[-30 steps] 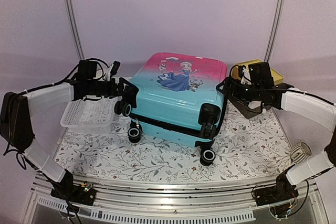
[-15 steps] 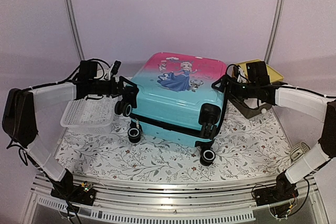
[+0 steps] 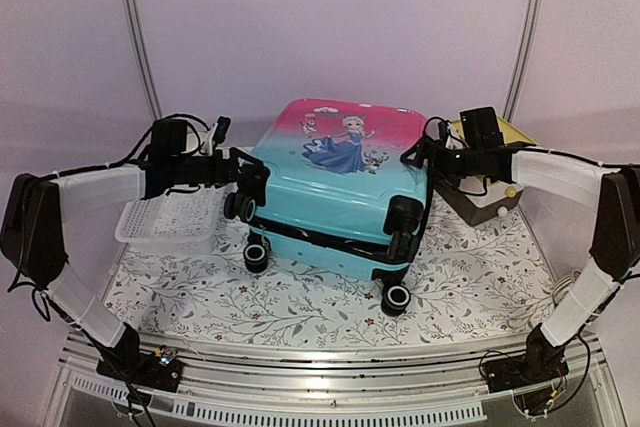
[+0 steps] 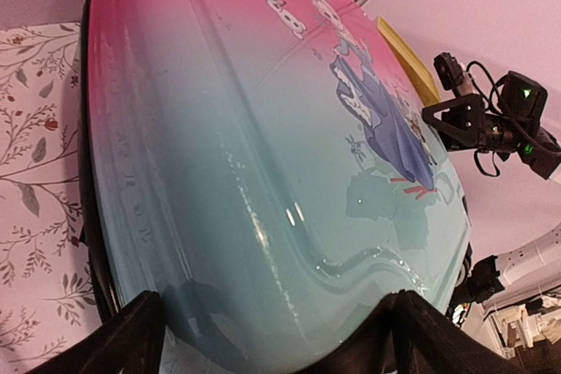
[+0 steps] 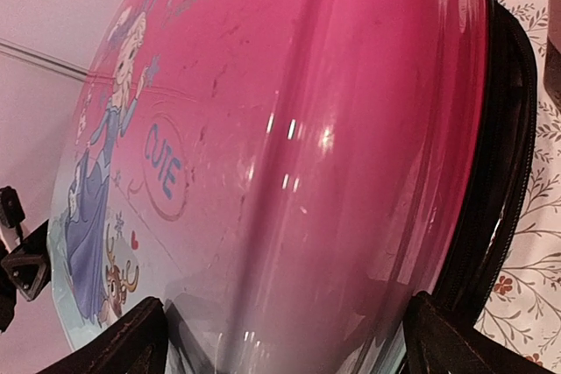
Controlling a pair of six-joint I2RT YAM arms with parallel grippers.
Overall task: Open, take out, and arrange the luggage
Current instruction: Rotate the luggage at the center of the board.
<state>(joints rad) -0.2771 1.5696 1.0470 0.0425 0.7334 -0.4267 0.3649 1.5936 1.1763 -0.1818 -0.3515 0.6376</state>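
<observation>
The luggage lies flat mid-table with its printed pink-to-turquoise shell up, black zipper band open and wheels toward me. My left gripper is at its left turquoise edge. In the left wrist view the gripper stands open, jaws spread wide astride the upper shell. My right gripper is at the right side near the pink end. It is open too, and its fingers straddle the pink shell beside the zipper band.
A white perforated basket sits left of the suitcase under the left arm. A yellow-topped box stands at the right, below the right wrist. A floral cloth covers the table. The back wall is close behind.
The right gripper has slid along the suitcase's right side toward the far pink end. The left gripper has edged slightly closer to the shell. The suitcase's upper shell has shifted slightly.
</observation>
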